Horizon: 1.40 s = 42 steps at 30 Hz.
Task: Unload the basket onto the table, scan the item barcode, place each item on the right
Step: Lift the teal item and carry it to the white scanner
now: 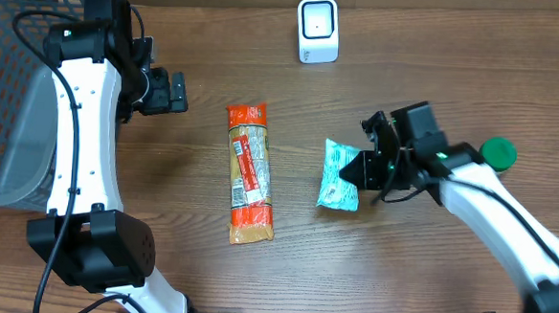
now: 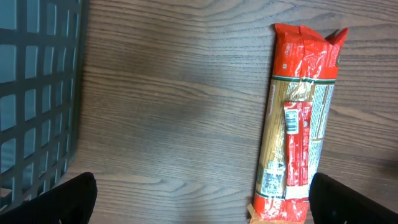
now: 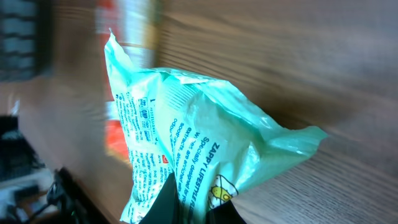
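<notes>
Right tool (image 1: 360, 168) pinched tight on edge of teal packet (image 1: 337, 182), centre-right of frame, probably so its barcode can be turned to the scanner (image 1: 318, 30) at top centre. Left tool (image 1: 176, 92) spread, idle upper left. Pasta pack (image 1: 249, 172) flat mid-bench (image 1: 437, 69).

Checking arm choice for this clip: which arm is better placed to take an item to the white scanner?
Right. The right pincer is shut on the teal packet, below the scanner. The left pincer stands open and empty near the basket, the pasta pack untouched on the table.
</notes>
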Each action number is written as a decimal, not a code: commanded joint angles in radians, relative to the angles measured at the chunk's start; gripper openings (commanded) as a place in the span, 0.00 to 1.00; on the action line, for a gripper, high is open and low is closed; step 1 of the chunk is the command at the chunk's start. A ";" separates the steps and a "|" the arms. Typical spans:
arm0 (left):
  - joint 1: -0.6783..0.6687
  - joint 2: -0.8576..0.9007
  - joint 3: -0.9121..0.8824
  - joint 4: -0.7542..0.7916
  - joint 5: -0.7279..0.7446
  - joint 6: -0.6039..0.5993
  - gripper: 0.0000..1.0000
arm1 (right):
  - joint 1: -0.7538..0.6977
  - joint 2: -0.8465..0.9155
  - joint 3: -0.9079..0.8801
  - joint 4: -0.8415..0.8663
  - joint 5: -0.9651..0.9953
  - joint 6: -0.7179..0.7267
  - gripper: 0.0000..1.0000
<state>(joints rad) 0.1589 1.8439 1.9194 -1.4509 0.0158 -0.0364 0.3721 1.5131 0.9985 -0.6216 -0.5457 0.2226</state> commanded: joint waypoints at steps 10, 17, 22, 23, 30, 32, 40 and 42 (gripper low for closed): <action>-0.002 -0.025 0.018 0.000 0.007 0.014 1.00 | 0.005 -0.169 0.130 -0.107 0.191 -0.103 0.04; -0.002 -0.025 0.018 0.000 0.007 0.014 1.00 | 0.005 -0.066 0.414 -0.339 0.316 -0.074 0.03; -0.002 -0.025 0.018 0.000 0.007 0.014 1.00 | 0.005 0.176 0.862 -0.633 0.452 -0.105 0.03; -0.002 -0.025 0.018 0.000 0.007 0.014 1.00 | 0.005 0.236 0.973 -0.685 0.476 -0.106 0.03; -0.002 -0.025 0.018 0.000 0.007 0.014 1.00 | 0.032 0.443 1.296 -0.644 0.622 -0.241 0.04; -0.002 -0.025 0.018 0.000 0.007 0.014 1.00 | 0.045 0.465 1.289 -0.574 0.682 -0.273 0.04; -0.002 -0.025 0.018 0.000 0.007 0.014 1.00 | 0.127 0.614 1.280 -0.290 1.080 -0.394 0.04; -0.002 -0.025 0.018 0.000 0.007 0.014 1.00 | 0.152 0.659 1.280 -0.196 1.176 -0.423 0.04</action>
<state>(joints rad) 0.1589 1.8439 1.9198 -1.4509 0.0189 -0.0364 0.4904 2.1242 2.2593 -0.8776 0.4156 -0.1204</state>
